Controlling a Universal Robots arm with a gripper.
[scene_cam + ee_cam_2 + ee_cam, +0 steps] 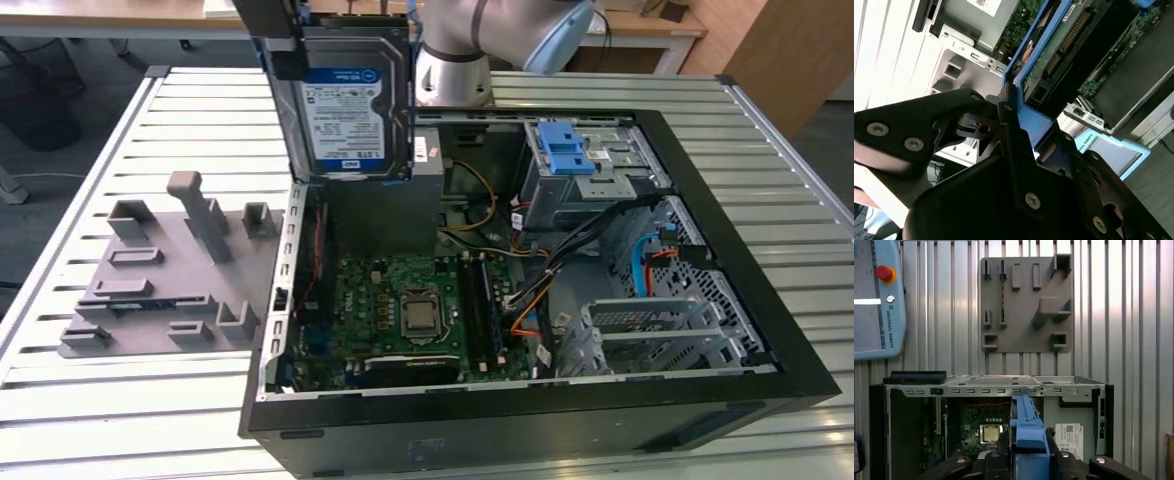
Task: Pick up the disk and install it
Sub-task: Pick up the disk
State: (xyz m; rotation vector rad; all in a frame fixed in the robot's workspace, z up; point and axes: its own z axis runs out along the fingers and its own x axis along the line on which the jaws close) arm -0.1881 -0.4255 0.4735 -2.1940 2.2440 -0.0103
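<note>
One computer case (534, 425) lies open on the slatted metal worktop (134, 400), with its black wall nearest in the exterior view. Inside, the green motherboard (400, 300) sits toward the exterior view's left. The grey metal drive bay (587, 190), topped by a blue latch (563, 150), stands farther back on the exterior view's right. A grey fixture plate (160, 290) with raised blocks rests on the worktop just beside the case, on the exterior view's left.

Farther back, the disk (350, 100) hangs upright over the case's far corner on the exterior view's left, label toward that camera. It is clear of the worktop and well apart from the drive bay. In the second wrist view the tool (1019, 120) is clamped on the disk's blue bracket (1041, 127), black fingers (1006, 112) pressed against its edge. Behind the disk rises the arm (461, 50). In the first wrist view a teach pendant (876, 300) lies on the worktop beyond the case.
</note>
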